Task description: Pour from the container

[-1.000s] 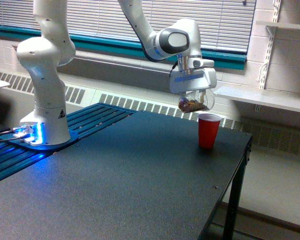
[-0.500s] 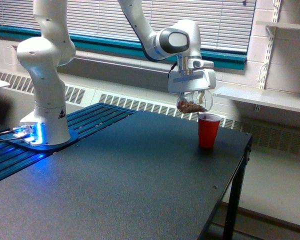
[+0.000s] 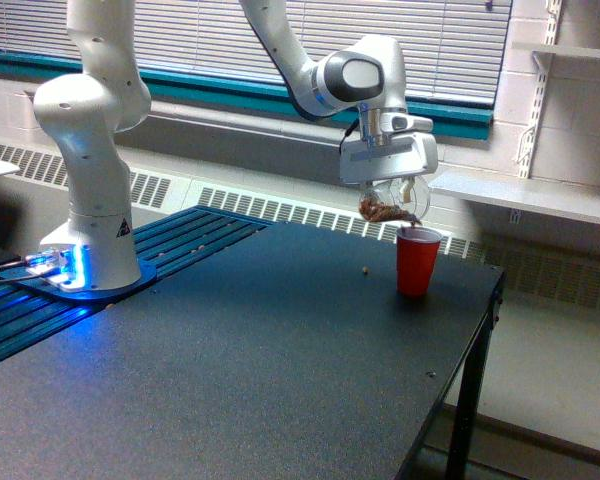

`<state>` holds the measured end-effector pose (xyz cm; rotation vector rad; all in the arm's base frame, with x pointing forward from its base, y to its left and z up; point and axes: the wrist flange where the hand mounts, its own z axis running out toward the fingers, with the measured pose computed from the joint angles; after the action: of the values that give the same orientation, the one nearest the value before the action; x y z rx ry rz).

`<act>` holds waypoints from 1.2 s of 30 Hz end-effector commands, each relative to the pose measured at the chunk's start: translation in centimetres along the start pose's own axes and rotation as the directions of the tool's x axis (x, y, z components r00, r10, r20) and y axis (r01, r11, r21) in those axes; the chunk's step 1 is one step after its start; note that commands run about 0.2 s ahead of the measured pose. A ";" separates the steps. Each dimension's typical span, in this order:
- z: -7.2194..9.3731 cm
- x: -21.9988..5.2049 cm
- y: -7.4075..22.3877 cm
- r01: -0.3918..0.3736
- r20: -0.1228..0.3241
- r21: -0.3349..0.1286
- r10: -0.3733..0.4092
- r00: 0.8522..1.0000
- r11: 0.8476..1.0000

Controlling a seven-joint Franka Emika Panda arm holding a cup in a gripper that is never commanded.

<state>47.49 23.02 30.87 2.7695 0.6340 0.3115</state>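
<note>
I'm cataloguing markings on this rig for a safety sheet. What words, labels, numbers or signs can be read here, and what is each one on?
No legible words or numbers anywhere.
Triangular warning sign, black on a pale ground, on the robot arm's base column: symbol too small to make out.
Blue band on the gripper: possibly a label, too blurred to read.
Clear container and red cup: no print visible.

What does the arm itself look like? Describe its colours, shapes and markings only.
The arm is glossy white with rounded, bulbous joints and dark grey joint caps. A small black triangular marking sits on its lower column, and the base glows blue. The gripper is a boxy white and grey unit with a blue label strip.
</note>
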 end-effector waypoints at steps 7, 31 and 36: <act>-0.5 0.5 -0.6 0.053 0.010 -0.029 -0.053 0.999 0.998; -0.9 0.8 -1.0 0.121 0.056 -0.064 -0.118 0.991 0.991; -1.1 0.7 -1.0 0.140 0.073 -0.077 -0.134 0.988 0.987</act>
<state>47.55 23.88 31.29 2.6684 0.7154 0.2192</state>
